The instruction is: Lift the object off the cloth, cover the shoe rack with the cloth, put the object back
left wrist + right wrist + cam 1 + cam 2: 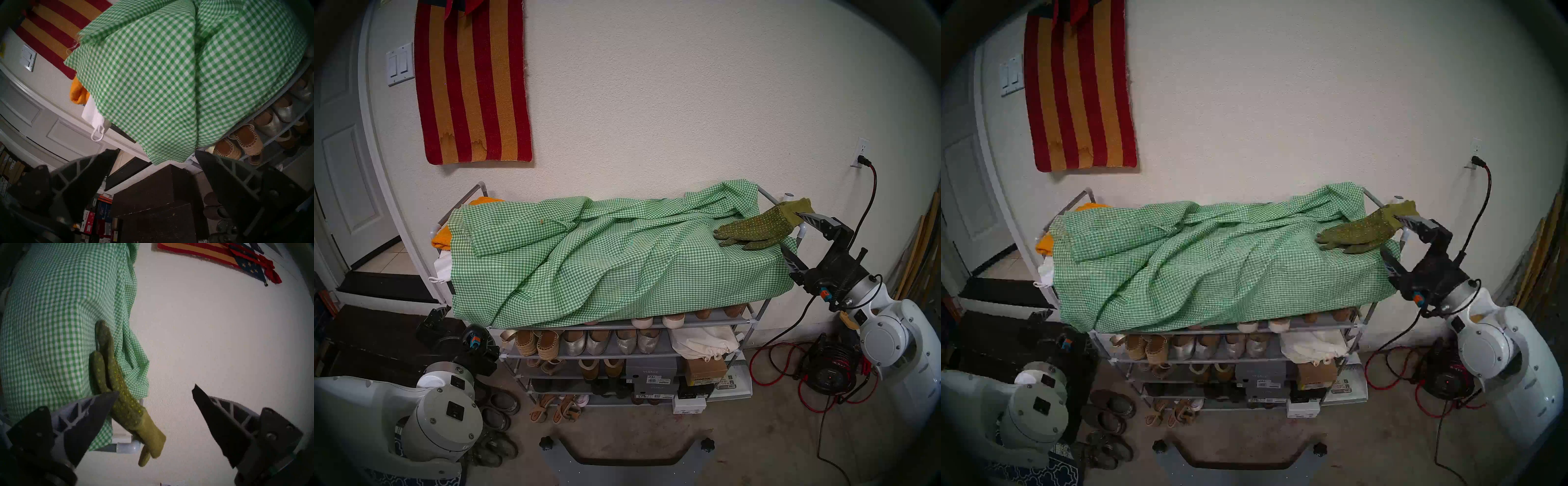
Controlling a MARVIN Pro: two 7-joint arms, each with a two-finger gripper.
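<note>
The olive-green gloves [755,228] lie on the green-and-white check cloth [602,258] at the right end of the shoe rack [704,320], with their cuffs over the right side rail. The cloth is spread rumpled over the rack top and hangs down its front. My right gripper [789,229] is open at the rack's right end. In the right wrist view the glove cuffs [144,426] lie beside one finger [95,412]; I cannot tell whether they touch. My left gripper [156,151] is open and empty, low at the rack's left, below the cloth's hanging corner [161,76].
A folded orange cloth [441,237] and a white drawstring bag [443,268] stick out from under the cloth at the left end. A red-and-gold striped rug [473,85] hangs on the wall. Dark steps [365,339] stand left. A red cable reel [829,370] is on the right and loose shoes [500,407] on the floor.
</note>
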